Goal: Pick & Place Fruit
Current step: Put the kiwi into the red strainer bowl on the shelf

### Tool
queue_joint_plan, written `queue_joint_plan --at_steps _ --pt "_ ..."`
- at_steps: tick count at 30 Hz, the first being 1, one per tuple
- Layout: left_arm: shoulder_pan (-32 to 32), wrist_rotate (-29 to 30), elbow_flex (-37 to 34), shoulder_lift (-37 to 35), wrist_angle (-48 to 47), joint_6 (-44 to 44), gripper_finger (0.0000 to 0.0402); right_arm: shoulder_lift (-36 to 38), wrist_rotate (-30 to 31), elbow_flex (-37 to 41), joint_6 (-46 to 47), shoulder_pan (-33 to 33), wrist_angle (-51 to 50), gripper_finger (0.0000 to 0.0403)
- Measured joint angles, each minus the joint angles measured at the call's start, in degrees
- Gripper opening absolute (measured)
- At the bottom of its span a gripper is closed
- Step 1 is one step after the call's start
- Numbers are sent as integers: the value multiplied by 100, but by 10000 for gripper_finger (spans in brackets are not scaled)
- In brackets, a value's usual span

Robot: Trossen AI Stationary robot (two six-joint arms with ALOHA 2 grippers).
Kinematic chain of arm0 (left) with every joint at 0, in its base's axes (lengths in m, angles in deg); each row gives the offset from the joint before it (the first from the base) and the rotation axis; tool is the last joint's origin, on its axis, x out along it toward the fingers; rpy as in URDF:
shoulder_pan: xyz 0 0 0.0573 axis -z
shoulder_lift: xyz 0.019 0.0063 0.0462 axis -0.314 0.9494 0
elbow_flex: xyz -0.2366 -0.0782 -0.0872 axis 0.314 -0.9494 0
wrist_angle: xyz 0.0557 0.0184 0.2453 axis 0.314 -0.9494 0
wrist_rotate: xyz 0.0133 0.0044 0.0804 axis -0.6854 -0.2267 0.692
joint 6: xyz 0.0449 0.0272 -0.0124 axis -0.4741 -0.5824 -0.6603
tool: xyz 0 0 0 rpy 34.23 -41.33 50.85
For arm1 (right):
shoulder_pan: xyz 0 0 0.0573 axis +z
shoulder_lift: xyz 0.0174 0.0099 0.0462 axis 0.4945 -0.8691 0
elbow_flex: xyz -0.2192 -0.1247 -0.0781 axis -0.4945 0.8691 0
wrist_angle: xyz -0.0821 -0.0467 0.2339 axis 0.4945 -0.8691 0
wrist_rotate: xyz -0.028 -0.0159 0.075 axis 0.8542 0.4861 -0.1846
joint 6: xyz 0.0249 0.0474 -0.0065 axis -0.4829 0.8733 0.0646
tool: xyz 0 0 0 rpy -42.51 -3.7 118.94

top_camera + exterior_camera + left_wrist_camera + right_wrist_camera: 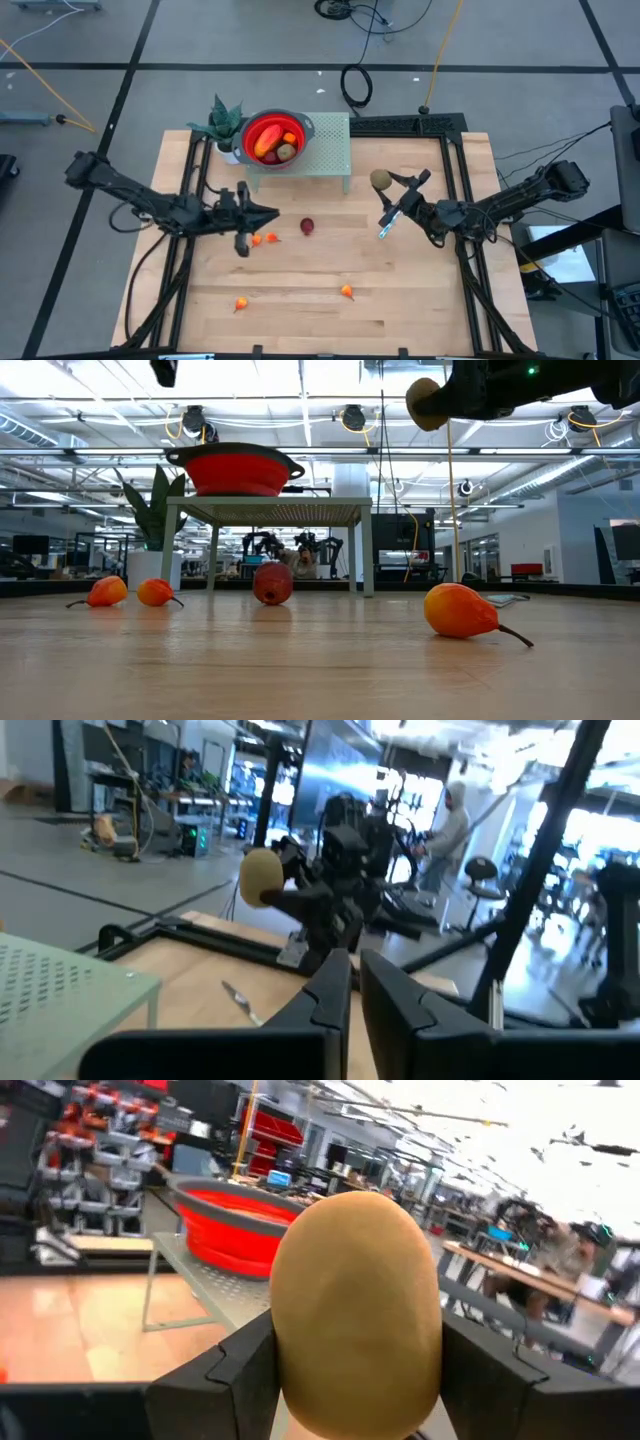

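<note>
A red bowl (272,137) with several fruits in it stands on a pale green stand (320,150) at the table's far side. My right gripper (388,184) hangs to the stand's right, shut on a brownish-green oval fruit (381,180) high above the table (425,405). A dark red fruit (307,227) lies on the wood mid-table. Small orange fruits lie at its left (264,239) and nearer the front (241,303) (347,292). My left gripper (268,213) is shut with nothing in it, level above the table left of the dark red fruit. My right gripper pinches the brownish-green fruit by its two opposite sides (295,1360) between its two fingers (230,1370). The fingers come about level from the table's right side. The fruit is lifted clear of the table and fills the gap between the fingers.
A potted plant (222,125) stands left of the bowl. A slim blue-and-white stick (385,228) shows below my right gripper. A black metal frame (420,125) borders the table's far right. A person (450,820) stands in the room beyond.
</note>
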Motion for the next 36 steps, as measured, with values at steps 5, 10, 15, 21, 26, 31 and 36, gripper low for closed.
queue_joint_plan --at_steps 5,10,15,21,26,31,36 --pt "-166 24 17 681 921 312 75 0 -648 0 -190 -2 147 215" --pt "-299 -58 296 1254 1134 505 136 0 -1503 -2 -117 -2 427 215" --pt "-312 -100 786 1785 1140 296 191 0 -2457 -4 448 -2 655 215" --pt "-412 -587 1425 2428 1138 115 243 -2 -3899 -46 1736 -94 693 215" --pt "-559 -998 1881 2929 1125 117 280 -2 -5027 -130 2543 -210 694 215" --pt "-663 -1275 2267 3373 1115 115 310 -2 -5795 -223 3164 -249 721 215" --pt "-774 -1424 2633 3780 1116 117 332 -2 -6190 -236 3587 -247 751 215"
